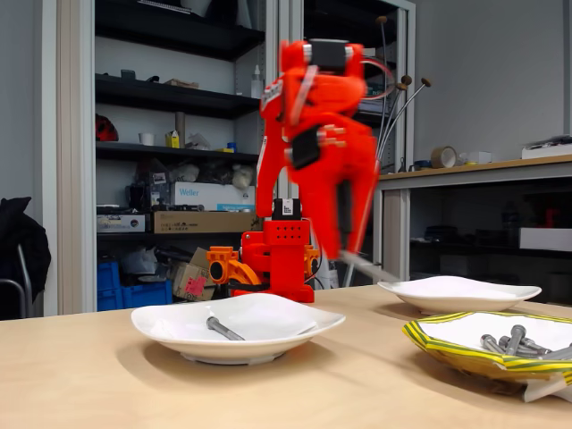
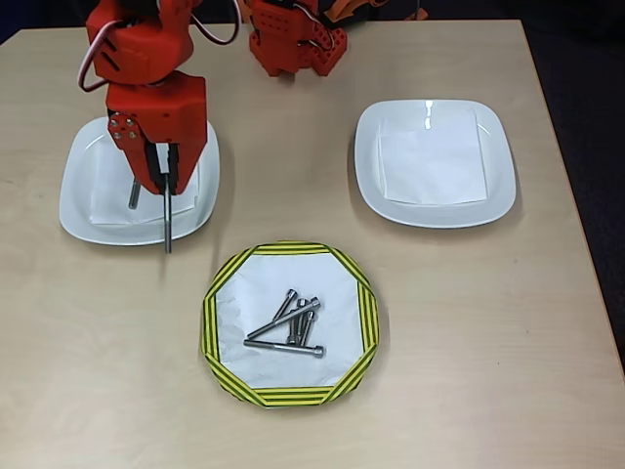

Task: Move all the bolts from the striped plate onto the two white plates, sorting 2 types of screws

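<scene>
Tan table (image 2: 469, 322). Gripper (image 2: 166, 181) pinches a long bolt (image 2: 168, 220) over the left white plate (image 2: 83, 186), where one bolt (image 2: 134, 193) lies. Striped plate (image 2: 290, 396) at six o'clock holds remaining bolts (image 2: 290, 327). Right white plate (image 2: 435, 156) at two o'clock.

Gripper (image 2: 167, 186) over left white plate (image 2: 83, 195), clamping long bolt (image 2: 168, 223); more bolts (image 2: 291, 327) on striped plate (image 2: 220, 322).

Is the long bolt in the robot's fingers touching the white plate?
Cannot tell. In the overhead view the held bolt crosses the left white plate rim, but height is unclear; the fixed view is blurred.
</scene>
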Available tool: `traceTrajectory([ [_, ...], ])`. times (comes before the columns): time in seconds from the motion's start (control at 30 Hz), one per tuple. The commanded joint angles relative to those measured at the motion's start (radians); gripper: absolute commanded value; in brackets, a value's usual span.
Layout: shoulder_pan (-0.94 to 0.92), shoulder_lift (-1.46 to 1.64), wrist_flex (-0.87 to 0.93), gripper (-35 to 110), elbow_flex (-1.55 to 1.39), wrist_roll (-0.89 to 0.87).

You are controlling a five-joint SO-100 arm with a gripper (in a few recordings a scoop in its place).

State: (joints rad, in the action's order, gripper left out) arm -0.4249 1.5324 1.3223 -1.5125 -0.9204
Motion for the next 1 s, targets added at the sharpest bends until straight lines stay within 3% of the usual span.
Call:
traceTrajectory([
  [0.0, -0.081, 0.115, -0.008, 0, -0.11, 0.025],
  [0.2, -0.152, 0.169, -0.078, 4, -0.285, 0.035],
  [0.3, -0.133, 0.193, -0.143, 11, -0.357, 0.02],
  [0.5, -0.029, 0.207, -0.302, 13, -0.408, -0.054],
  [0.63, 0.104, 0.054, -0.448, 13, -0.247, -0.051],
  [0.83, 0.278, -0.222, -0.387, 12, 0.143, -0.086],
  [0.97, 0.356, -0.261, -0.388, 11, 0.172, 0.074],
])
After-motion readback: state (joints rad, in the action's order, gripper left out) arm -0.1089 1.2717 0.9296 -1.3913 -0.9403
